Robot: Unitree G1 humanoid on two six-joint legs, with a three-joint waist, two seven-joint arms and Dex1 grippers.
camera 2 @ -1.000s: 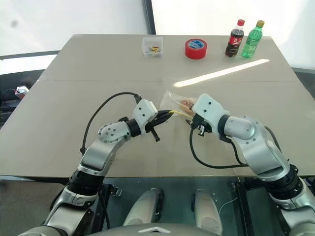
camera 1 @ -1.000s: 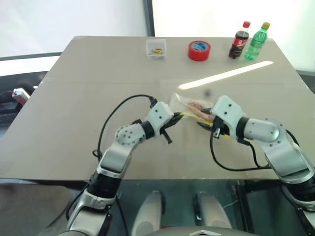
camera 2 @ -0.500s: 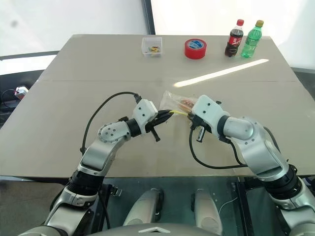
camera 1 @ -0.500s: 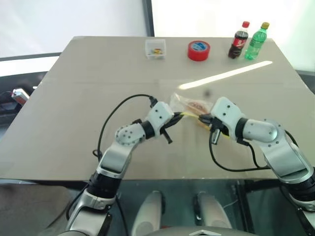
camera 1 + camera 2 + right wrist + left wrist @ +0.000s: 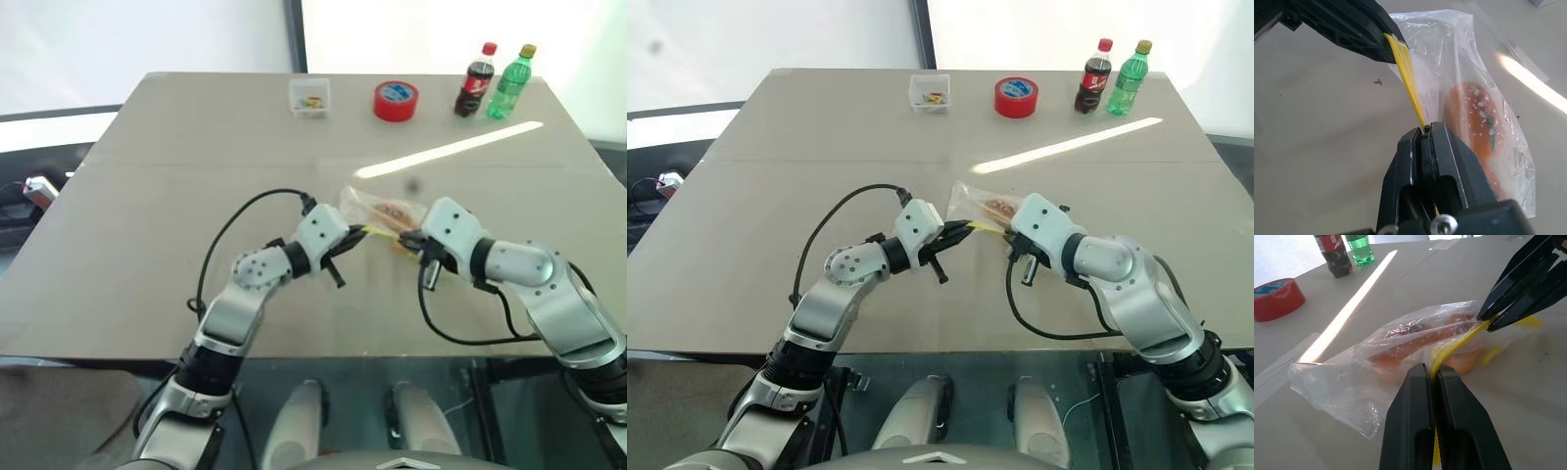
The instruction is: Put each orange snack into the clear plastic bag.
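- Clearly, the task is judged to be close to finished: orange snacks (image 5: 1415,345) are seen inside the clear plastic bag (image 5: 1352,377), which is lifted a little near the middle of the table (image 5: 774,176).
- In the left wrist view two orange shapes can be made out through the plastic, one with pale speckles; whether both snacks are fully inside cannot be told for certain, though no loose snack is seen on the table.
- The left gripper (image 5: 1432,377) is closed tight, and the yellow strip (image 5: 1454,345) along the bag's edge is pinched between its fingers.
- The right gripper (image 5: 1426,136) is likewise closed on the same yellow strip, at a point further along it, so that the strip is stretched taut between the two grippers.
- What is left is judged to be little: perhaps the zip edge is to be pressed shut or the bag set down and let go.
- At the far edge of the table a small clear box (image 5: 929,92), a red tape roll (image 5: 1017,97), a cola bottle (image 5: 1091,76) and a green bottle (image 5: 1126,78) are seen, well apart from the bag and not involved.
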